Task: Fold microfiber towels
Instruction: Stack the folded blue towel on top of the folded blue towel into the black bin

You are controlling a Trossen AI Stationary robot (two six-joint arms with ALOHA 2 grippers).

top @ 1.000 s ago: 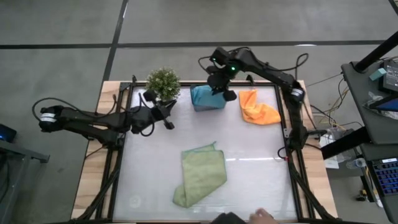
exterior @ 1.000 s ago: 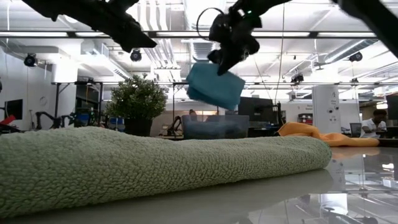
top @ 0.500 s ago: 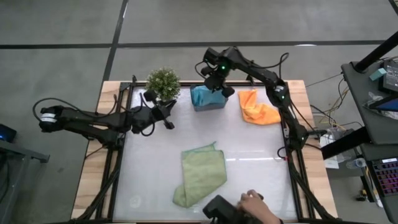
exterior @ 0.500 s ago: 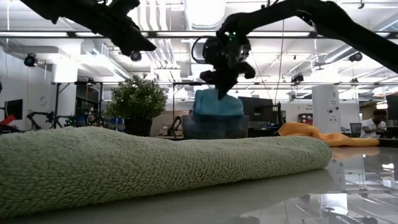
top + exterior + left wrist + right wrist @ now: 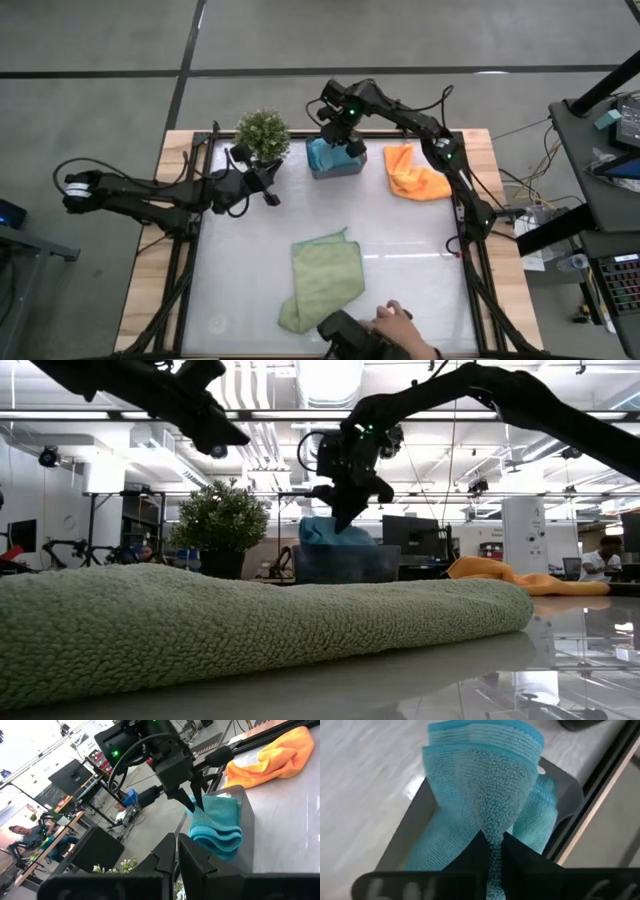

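My right gripper point(image 5: 343, 138) is shut on a folded teal towel point(image 5: 328, 156), which stands in the small grey bin point(image 5: 342, 173) at the table's far edge. The towel also shows in the low view point(image 5: 335, 532) and in the left wrist view point(image 5: 217, 827). A light green towel point(image 5: 325, 280) lies loosely folded on the table near the front. An orange towel point(image 5: 413, 172) lies crumpled at the far right. My left gripper point(image 5: 270, 187) is shut and empty, above the table beside the plant. My right gripper pinches the teal towel's bunched top point(image 5: 492, 837) between its two fingers, several layers together. The fingers come from above, pointing down. The towel stands upright below them, its lower part inside the grey bin point(image 5: 560, 820).
A small potted plant point(image 5: 262, 135) stands at the far left, next to the bin. A person's hand point(image 5: 395, 322) with a dark object reaches in over the table's near edge, close to the green towel. Bare table lies between the green towel and the bin.
My right gripper has gone down and a little toward the table's far left with the teal towel. The towel hung tilted above the bin and now stands in it. The person's hand has come in along the near edge, toward the left.
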